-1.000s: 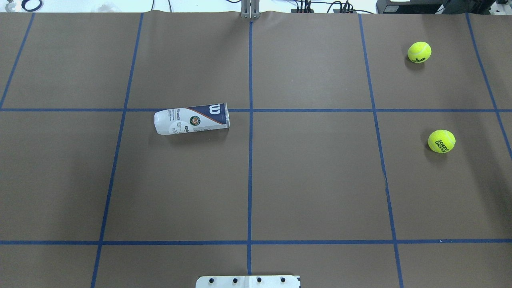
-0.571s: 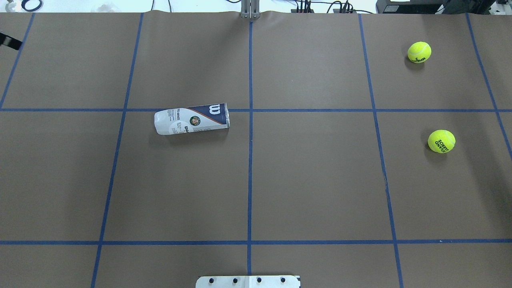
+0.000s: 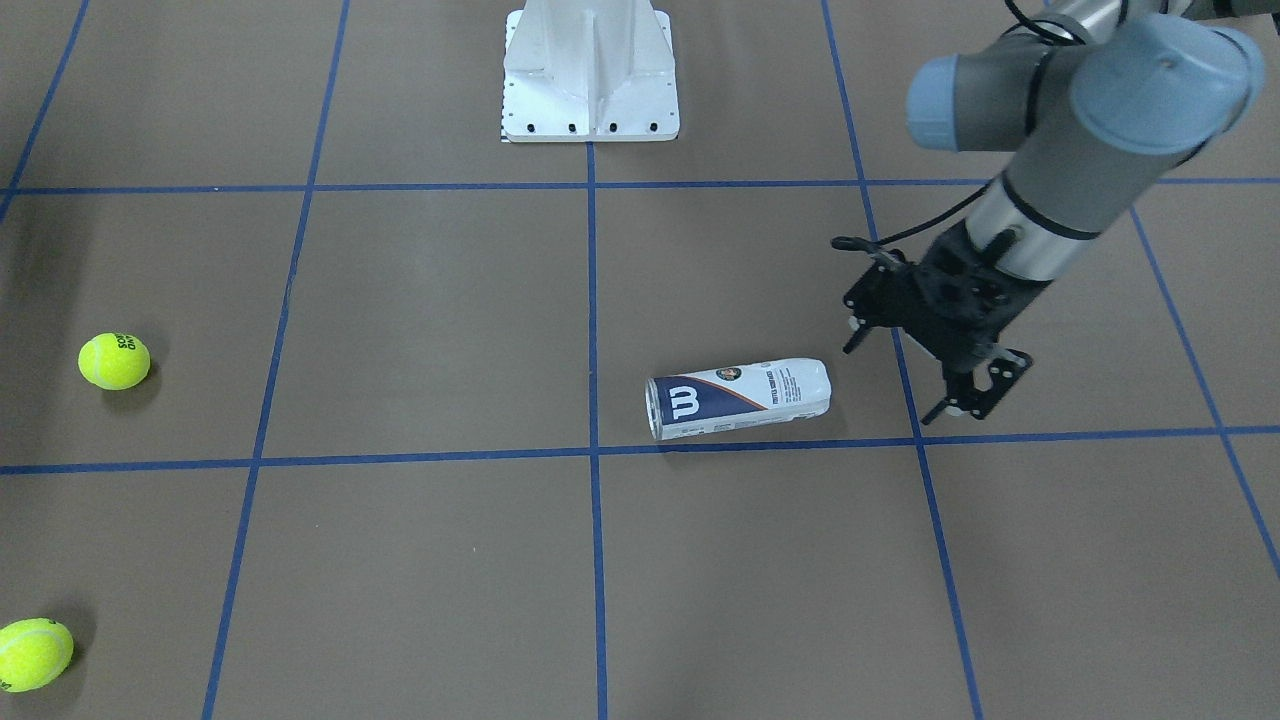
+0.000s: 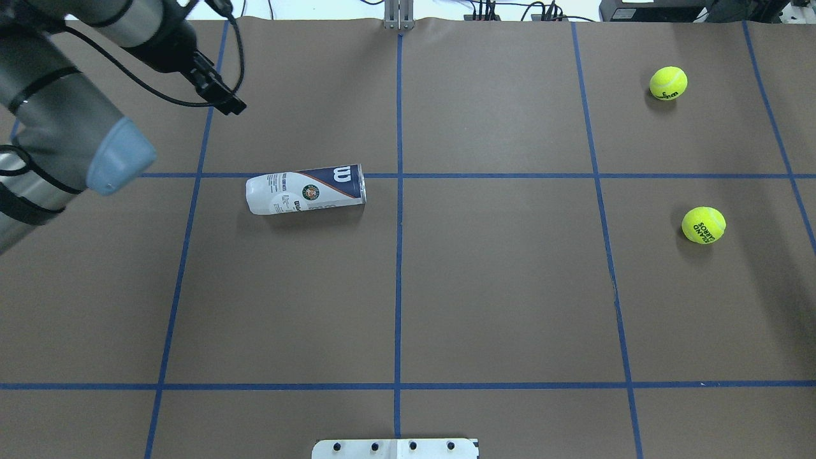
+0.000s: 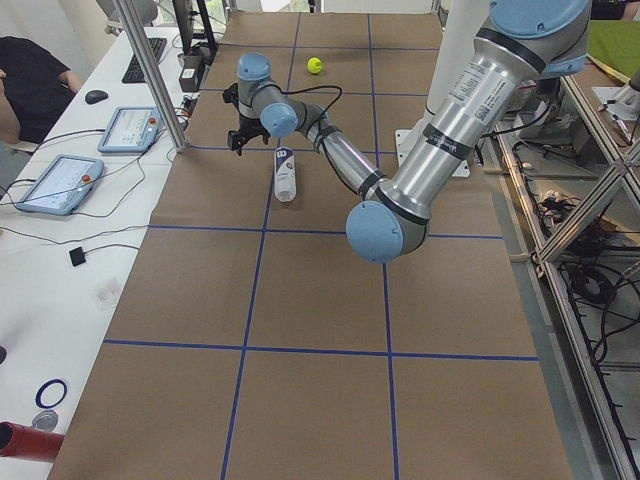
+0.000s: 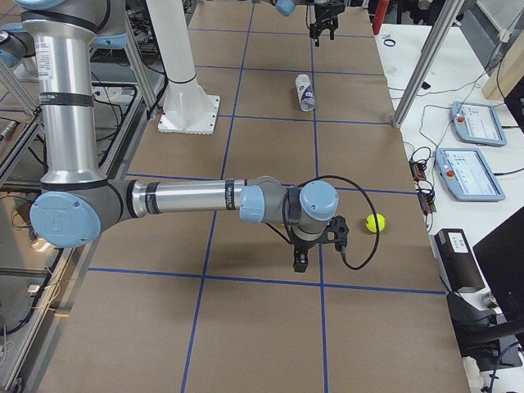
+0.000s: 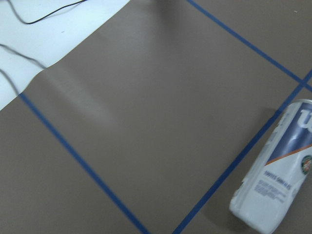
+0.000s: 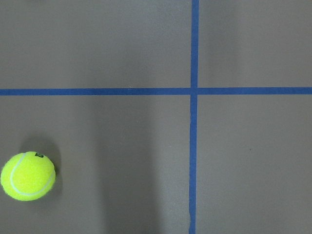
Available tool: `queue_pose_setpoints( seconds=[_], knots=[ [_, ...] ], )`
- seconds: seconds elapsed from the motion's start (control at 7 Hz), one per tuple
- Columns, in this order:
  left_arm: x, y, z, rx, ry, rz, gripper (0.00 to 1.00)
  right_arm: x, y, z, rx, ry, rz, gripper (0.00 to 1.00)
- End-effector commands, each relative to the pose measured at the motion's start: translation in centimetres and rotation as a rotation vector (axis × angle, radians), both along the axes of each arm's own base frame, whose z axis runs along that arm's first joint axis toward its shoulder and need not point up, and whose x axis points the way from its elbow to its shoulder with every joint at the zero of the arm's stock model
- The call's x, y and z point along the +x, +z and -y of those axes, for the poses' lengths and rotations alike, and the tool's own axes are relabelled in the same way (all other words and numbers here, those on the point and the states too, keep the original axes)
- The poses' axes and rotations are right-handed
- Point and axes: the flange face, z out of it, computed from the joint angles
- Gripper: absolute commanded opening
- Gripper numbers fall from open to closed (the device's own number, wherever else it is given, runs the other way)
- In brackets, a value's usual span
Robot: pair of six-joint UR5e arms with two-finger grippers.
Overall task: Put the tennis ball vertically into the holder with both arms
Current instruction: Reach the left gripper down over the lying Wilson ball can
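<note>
Worrying mostly about the holder (image 4: 306, 190) here. It's lying on its side on the counter (image 4: 497, 306), just off centre at about 9 o'clock in the overhead view, and its mouth seems to face 3 o'clock. It has to end up standing, and a round can lying flat will roll if a finger clips it off-centre. The thin plastic could also squirt out or dent if I squeeze too hard.

My left hand (image 3: 892, 382) hovers at roughly 11 o'clock from the holder, well apart, fingers spread and holding nothing. Only flat tape lines (image 4: 398, 287) lie between the two, so I don't expect a snag on the way in.

The right hand (image 6: 318, 246) shows up only in the side view, but I can tell it's spread. It hangs near one of the balls, which sits at 8 o'clock in its wrist view. A nudge before the fingers straddle it and the ball rolls away, maybe off the edge.

Overhead, one ball (image 4: 703, 224) is far out at 3 o'clock and the second ball (image 4: 668, 83) at 2 o'clock, both well away from the holder. The white base (image 4: 395, 448) sits at 6 o'clock, out of both paths I'd say.
</note>
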Motion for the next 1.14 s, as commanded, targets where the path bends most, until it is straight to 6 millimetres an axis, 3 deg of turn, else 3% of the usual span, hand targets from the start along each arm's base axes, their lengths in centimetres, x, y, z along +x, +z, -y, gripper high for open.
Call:
queue_pose_setpoints(
  seconds=[0.0, 0.29, 0.71, 1.0],
  knots=[
    [10.5, -6.1, -4.9, 0.131, 0.058, 0.023, 0.99, 0.0, -0.5, 0.2, 0.011, 0.000, 0.000, 1.00],
    [16.8, -7.2, -6.7, 0.195, 0.113, 0.073, 0.99, 0.0, -0.7, 0.4, 0.013, 0.001, 0.000, 1.00],
    [19.5, -4.6, -5.9, 0.349, 0.186, 0.209, 0.99, 0.0, -0.6, 0.4, 0.010, 0.001, 0.000, 1.00],
    [22.8, -2.8, -7.0, 0.356, 0.199, 0.262, 0.99, 0.0, -0.3, 0.3, 0.005, 0.001, 0.000, 1.00]
  ],
)
